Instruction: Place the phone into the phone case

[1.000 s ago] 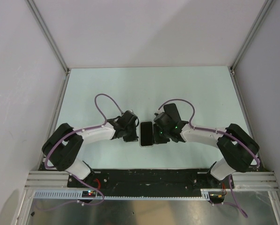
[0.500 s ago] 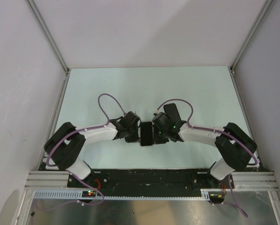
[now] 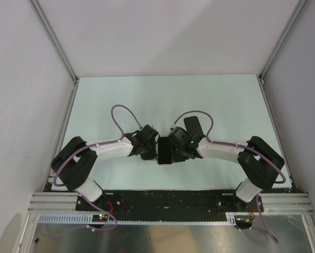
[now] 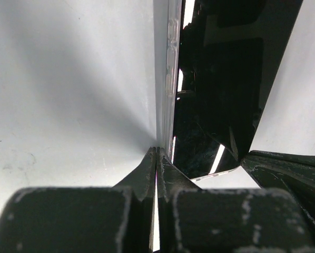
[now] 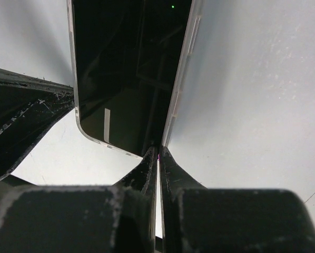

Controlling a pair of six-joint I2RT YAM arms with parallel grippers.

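Observation:
The phone (image 3: 164,151), black screen up, lies flat near the table's front middle with the clear phone case (image 4: 170,79) round its edge; how deeply it sits in the case I cannot tell. My left gripper (image 3: 154,150) is shut, its tips (image 4: 156,151) touching the case's left rim. From the other side my right gripper (image 3: 175,152) is shut too, with its tips (image 5: 158,149) against the phone's right edge (image 5: 183,74). The screen (image 5: 123,63) reflects both arms. Nothing is clamped between either pair of fingers.
The pale green table (image 3: 163,100) stretches away behind the phone, bounded by white walls with metal frame posts (image 3: 55,42). Purple cables (image 3: 120,110) loop above both wrists. A black rail (image 3: 163,197) runs along the near edge.
The right gripper has closed and slid left up to the phone's right edge. The left gripper shifted slightly right against the case, then held still.

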